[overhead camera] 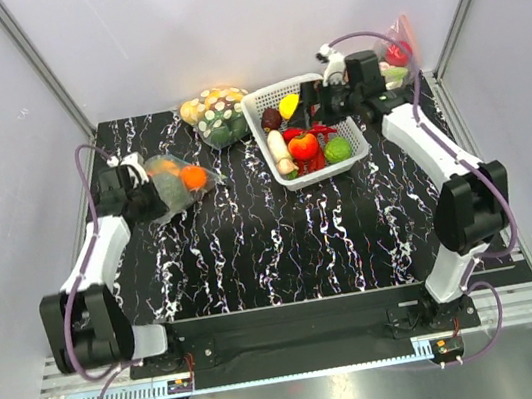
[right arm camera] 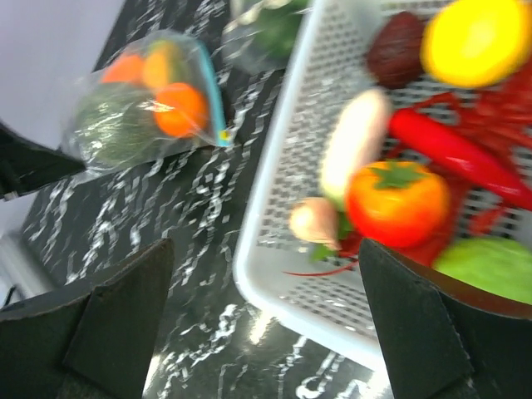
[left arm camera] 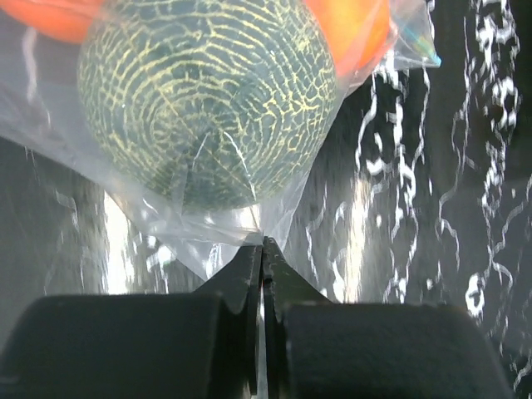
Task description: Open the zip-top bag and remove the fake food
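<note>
My left claw (left arm camera: pixel 263 246) is pinched shut on the left corner of the limp, slippery zip-top bag (overhead camera: pixel 171 190), the fake food (left arm camera: pixel 204 100) weighing it down; I judge my empty, wide-open right claw (right arm camera: pixel 262 253) should take the stiffer teal zip strip (right arm camera: pixel 212 91).

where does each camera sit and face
top external: above and behind the bases, looking down at the table; both arms show, left claw on the zip-top bag, right claw over the white basket.
left wrist: behind its shut claw, facing the bagged netted melon.
right wrist: behind its open claw, facing down over the basket.
shared: top and right wrist both show bag and basket.
</note>
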`<state>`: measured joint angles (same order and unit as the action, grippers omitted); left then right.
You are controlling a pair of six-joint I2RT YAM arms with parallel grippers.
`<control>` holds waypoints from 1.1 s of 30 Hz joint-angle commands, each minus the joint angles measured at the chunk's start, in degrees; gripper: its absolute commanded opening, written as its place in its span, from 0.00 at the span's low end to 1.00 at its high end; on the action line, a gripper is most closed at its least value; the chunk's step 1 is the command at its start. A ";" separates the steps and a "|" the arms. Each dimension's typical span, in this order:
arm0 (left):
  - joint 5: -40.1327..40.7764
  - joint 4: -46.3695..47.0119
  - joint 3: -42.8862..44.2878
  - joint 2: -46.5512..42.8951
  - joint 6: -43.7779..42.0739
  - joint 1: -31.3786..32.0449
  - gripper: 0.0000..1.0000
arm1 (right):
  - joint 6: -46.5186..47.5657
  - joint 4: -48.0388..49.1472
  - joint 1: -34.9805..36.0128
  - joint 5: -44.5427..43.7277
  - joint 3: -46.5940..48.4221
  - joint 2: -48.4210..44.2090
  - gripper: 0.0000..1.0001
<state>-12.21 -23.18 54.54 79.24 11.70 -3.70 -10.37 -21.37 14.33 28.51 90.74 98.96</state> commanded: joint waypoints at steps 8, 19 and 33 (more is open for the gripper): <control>6.32 -7.23 -8.75 -14.99 3.23 0.01 0.00 | 0.52 -3.33 11.15 11.12 8.92 6.94 0.99; 2.10 -8.29 -15.34 -19.21 5.52 0.01 0.00 | -2.90 -3.59 19.42 12.36 13.15 17.84 0.97; -4.14 -7.58 -14.03 -17.01 3.68 0.10 0.00 | -1.32 -5.62 24.87 2.16 20.61 30.24 0.94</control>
<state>-13.04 -31.73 39.64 63.11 16.08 -3.66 -12.60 -27.00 38.87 34.02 108.16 127.04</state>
